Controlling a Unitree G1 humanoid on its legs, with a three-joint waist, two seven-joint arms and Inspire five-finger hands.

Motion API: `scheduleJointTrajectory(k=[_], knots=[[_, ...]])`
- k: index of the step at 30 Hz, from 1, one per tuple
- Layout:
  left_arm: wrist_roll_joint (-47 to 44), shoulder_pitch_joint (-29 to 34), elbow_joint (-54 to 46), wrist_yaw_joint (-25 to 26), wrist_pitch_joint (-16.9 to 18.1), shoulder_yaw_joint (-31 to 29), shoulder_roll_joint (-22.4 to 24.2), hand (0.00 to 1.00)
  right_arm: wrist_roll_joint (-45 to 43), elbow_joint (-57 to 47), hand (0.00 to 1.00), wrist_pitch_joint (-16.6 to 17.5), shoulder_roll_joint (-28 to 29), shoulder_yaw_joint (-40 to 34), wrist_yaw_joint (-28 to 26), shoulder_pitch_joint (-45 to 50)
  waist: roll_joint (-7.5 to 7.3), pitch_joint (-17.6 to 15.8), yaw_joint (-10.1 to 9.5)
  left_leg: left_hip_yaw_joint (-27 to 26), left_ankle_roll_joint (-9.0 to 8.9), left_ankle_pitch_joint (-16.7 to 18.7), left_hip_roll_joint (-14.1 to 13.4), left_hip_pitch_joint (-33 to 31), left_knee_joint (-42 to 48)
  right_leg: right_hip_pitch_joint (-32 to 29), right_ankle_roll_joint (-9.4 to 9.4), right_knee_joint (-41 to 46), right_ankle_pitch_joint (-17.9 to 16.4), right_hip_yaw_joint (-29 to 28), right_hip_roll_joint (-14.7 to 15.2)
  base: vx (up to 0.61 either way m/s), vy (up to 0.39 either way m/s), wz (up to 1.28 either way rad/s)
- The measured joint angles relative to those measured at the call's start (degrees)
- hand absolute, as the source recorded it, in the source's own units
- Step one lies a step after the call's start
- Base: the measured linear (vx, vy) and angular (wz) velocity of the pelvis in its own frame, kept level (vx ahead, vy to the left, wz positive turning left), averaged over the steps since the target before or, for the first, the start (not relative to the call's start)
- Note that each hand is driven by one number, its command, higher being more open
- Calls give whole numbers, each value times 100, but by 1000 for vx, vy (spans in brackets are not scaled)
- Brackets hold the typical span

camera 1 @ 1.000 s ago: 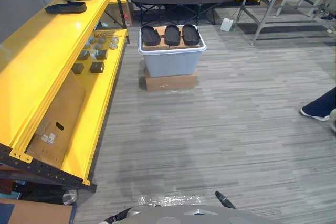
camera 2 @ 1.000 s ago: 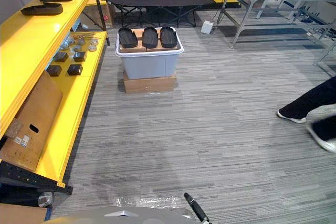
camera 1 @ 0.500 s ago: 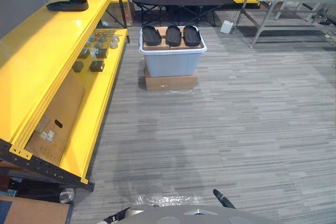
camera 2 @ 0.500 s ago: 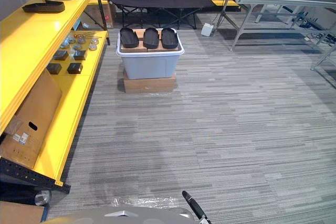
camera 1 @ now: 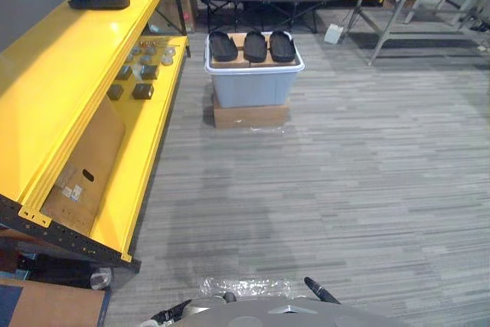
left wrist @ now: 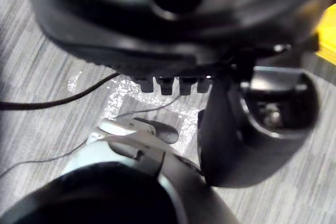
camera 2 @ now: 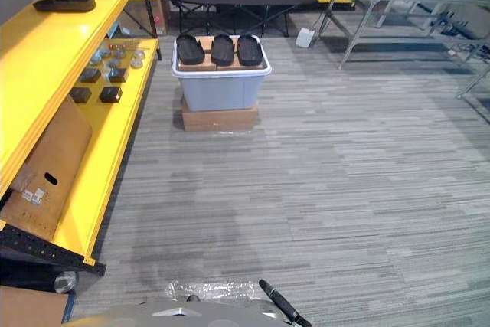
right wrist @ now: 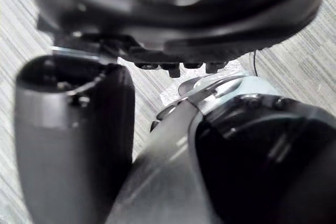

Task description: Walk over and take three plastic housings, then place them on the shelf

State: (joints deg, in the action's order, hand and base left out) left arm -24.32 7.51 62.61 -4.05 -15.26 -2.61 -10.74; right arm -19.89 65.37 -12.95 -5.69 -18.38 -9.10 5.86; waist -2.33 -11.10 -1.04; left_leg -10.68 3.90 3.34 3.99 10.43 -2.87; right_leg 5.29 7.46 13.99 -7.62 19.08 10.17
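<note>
1. Plastic housings (camera 1: 254, 46), three black oval shells, lie side by side on cardboard pieces across the top of a pale grey bin (camera 1: 253, 88). The bin stands on a flat cardboard box (camera 1: 251, 115) on the floor, well ahead of the robot and near the far end of the yellow shelf (camera 1: 73, 74).
2. Three more black shells (camera 1: 98, 1) of the same look sit in a row on the shelf's top level, at its far end.
3. The step in hand is, by my reading, the walk-over: a broad stretch of grey carpet (camera 1: 344, 174) lies between the robot and the bin, and none of the three housings on the bin has been lifted.
4. The left hand (left wrist: 157, 24) hangs low over the carpet. Its fingers (left wrist: 181, 84) look relaxed rather than closed, and they hold nothing. The right hand (right wrist: 173, 3) hangs the same way, its fingers (right wrist: 191, 66) loose and empty.
5. The next move calls for walking straight forward until the bin is within arm's reach and stopping square to it. A hand can then come down on one shell. The shells look wide and shallow, so a grip across the narrow width seems the safer choice.
6. As for writing, small white stickers (camera 1: 69, 191) show on a brown cardboard sheet (camera 1: 80, 162) leaning on the shelf's lower level, but their print is too small to read. I can make out no label on the housings, the bin or the box.
</note>
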Motion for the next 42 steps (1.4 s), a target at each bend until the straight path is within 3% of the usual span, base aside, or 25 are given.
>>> scheduleJointTrajectory(k=[2, 4, 7, 8, 11, 14, 15, 17, 19, 20, 21, 23, 25, 27, 29, 31, 32, 33, 34, 35, 37, 39, 40, 41, 42], knots=[[-48, -98, 1, 16, -6, -2, -18, 100, -302, -70, 100, 87, -25, -5, -18, -47, 4, -159, -21, -17, 79, 217, -20, 7, 279, -740, -7, 1708, -7, -30, 346, 82, 85, -6], [27, -107, -7, 78, 18, -2, -157, 100, -420, -214, 100, 217, 56, 35, -28, -51, -38, -301, 24, -17, 174, 408, -83, 216, 517, -1284, -258, 2708, -197, -15, 562, 164, 97, -3], [24, -115, 0, 98, 17, -1, -216, 100, -417, -220, 100, 302, 90, 71, -50, -40, -38, -288, 118, 7, 83, 555, -233, 318, 580, -1418, -219, 1872, -242, 80, 340, 250, 38, 5], [25, -137, -2, 101, 15, 0, -219, 100, -413, -215, 100, 339, 94, 64, -51, -22, -7, -294, 141, 18, 25, 591, -302, 359, 581, -1439, -168, 1149, -158, 125, 153, 325, -13, 1], [44, -143, -4, 132, 5, -13, -207, 100, -384, -205, 100, 323, 179, -216, -37, 28, 2, -330, 133, -35, -245, 775, -368, 563, 581, -1422, -251, -227, 394, 297, -129, 325, -56, -6], [136, -143, -25, 161, -2, -52, -150, 100, -354, -292, 100, 348, 252, -390, -51, 137, 0, -377, 129, -21, -479, 1250, -390, 794, 875, -1382, -399, -290, 658, 267, -114, 389, -160, 3], [201, -141, -30, 224, -6, -68, -96, 100, -387, -322, 100, 345, 262, -479, -54, 192, 61, -388, 135, 20, -563, 1552, -510, 882, 1080, -1334, -629, -45, 854, 295, -138, 384, -198, 17], [171, -104, -34, 325, -52, -175, 47, 100, -588, -362, 100, 305, 204, -550, -47, 254, 280, -271, 165, 57, -766, 1852, -889, 1000, 1222, -1374, -953, 479, 664, 437, -337, 414, -239, 21], [-136, -62, -38, 417, -80, -405, 186, 100, -558, -295, 100, 200, 183, -646, 4, 205, 375, -191, 145, 43, -899, 1838, -1190, 685, 2107, -1252, -1100, 485, 332, 529, -593, 464, -282, 4], [-485, -69, -90, 363, -86, -678, 208, 100, -527, -262, 100, 193, 144, -659, -33, 189, 398, -196, 124, 104, -1072, 1690, -1475, 151, 3327, -1056, -1192, 336, 288, 618, -717, 450, -307, 6], [-560, -86, -138, 365, -83, -809, 246, 100, -519, -251, 100, 195, 91, -660, -47, 159, 487, -240, 136, 157, -1105, 1391, -1696, -251, 4346, -815, -1227, 166, 222, 670, -839, 435, -293, 16], [-688, -93, -233, 317, -27, -1081, 311, 100, -428, -89, 100, 223, -99, -569, -37, 79, 651, -352, 119, 31, -1029, 1261, -2286, -977, 6340, -97, -1309, -296, 138, 682, -1157, 419, -215, 6], [-685, -95, -304, 199, 19, -1169, 307, 100, -290, 26, 100, 270, -127, -568, -11, -104, 614, -369, 98, 88, -917, 1329, -2138, -1510, 6622, 447, -1286, -629, 53, 592, -1173, 435, -170, -18], [-676, -110, -468, 63, 22, -1204, 395, 100, -285, 27, 100, 338, -140, -592, 13, -303, 595, -394, -8, 92, -881, 1369, -1792, -1912, 5878, 745, -1267, -846, 57, 413, -1144, 315, -38, -46], [-653, -143, -564, -32, 30, -1359, 518, 100, -250, 12, 100, 339, -89, -643, 91, -539, 486, -472, -113, 121, -843, 1364, -1311, -2062, 4440, 984, -1218, -1023, 43, 183, -1024, 258, 61, -64], [-599, -143, -641, -152, 34, -1490, 684, 100, -91, -64, 100, 297, -53, -610, 104, -735, 504, -500, -276, 437, -904, 750, -912, -2087, 2241, 1101, -1109, -1125, -151, -185, -1008, 210, 139, -77], [-514, -140, -636, -170, 33, -1546, 710, 100, -88, -120, 100, 272, -48, -564, 105, -729, 529, -503, -306, 505, -880, 539, -900, -2090, 1908, 1147, -1085, -1106, -212, -267, -1031, 320, 239, -81], [-424, -107, -622, -173, 49, -1653, 742, 100, -91, -233, 100, 186, 0, -438, 117, -688, 483, -504, -405, 474, -731, -81, -844, -1960, 1776, 1309, -987, -1086, -392, -535, -1010, 329, 218, -56], [-425, -98, -627, -176, 64, -1654, 725, 100, -94, -246, 100, 161, 11, -349, 114, -677, 499, -502, -410, 414, -655, -233, -832, -1936, 1772, 1355, -943, -1084, -463, -579, -964, 467, 243, -52], [-425, -138, -627, -167, 152, -1643, 669, 100, -98, -258, 100, 95, 17, -263, 112, -695, 352, -491, -394, 293, -523, -328, -773, -1941, 1889, 1393, -867, -993, -625, -647, -831, 444, 165, -18], [-428, -291, -586, -127, 176, -1569, 606, 100, -91, -248, 100, 79, -23, -185, 122, -649, 269, -503, -369, 246, -337, 108, -647, -2105, 2388, 1347, -801, -748, -674, -709, -671, 457, 162, 0], [-375, -361, -471, -99, 145, -1456, 572, 100, -63, -215, 100, 90, -48, -129, 170, -644, 319, -485, -313, 240, -271, 367, -544, -1915, 2424, 973, -672, 365, -712, -935, -520, 431, 201, -3], [-237, -350, -457, -98, 150, -1381, 512, 100, -50, -212, 100, 111, -65, -115, 170, -680, 237, -511, -324, 115, -204, 485, -450, -1588, 2233, 286, 199, 2024, -669, -1063, -221, 400, 168, -15], [-178, -352, -462, -16, 162, -1298, 427, 100, -57, -209, 100, 144, -64, -130, 164, -716, 142, -552, -253, 142, -172, 611, -309, -1276, 2154, -341, 540, 3550, -514, -1110, 98, 406, 94, -3], [-179, -326, -459, 92, 190, -1213, 397, 100, -39, -191, 100, 155, -68, -122, 147, -710, 137, -557, -200, 163, -119, 668, -260, -1040, 2124, -647, 397, 4289, -572, -1035, 280, 493, 81, 29]])
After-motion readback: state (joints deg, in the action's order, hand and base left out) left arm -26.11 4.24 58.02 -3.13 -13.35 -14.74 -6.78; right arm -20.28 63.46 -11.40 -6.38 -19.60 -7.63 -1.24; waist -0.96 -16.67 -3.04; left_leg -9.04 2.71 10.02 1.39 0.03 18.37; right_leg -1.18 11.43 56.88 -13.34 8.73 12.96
